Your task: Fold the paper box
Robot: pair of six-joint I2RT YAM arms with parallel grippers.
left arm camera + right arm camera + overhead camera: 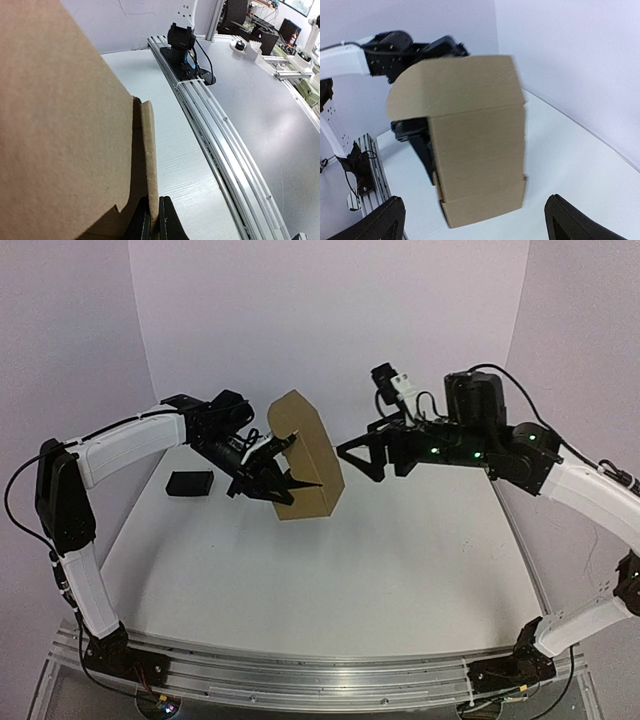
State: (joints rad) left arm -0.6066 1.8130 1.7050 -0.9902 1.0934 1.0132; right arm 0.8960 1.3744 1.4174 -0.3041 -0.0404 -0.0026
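The paper box (307,457) is a brown cardboard piece held upright above the white table, partly folded, with a rounded flap on top. My left gripper (283,462) reaches it from the left and is shut on a thin side flap (149,150); the left wrist view shows both jaws (154,220) pinching that flap's edge. The large brown panel (60,125) fills the left of that view. My right gripper (352,458) hovers just right of the box, open and apart from it. In the right wrist view the box (475,150) stands ahead of its wide fingers (474,210).
A small black block (190,483) lies on the table left of the box, under the left arm. The table (400,560) is bounded by purple walls at the back and sides and by an aluminium rail (300,672) at the near edge.
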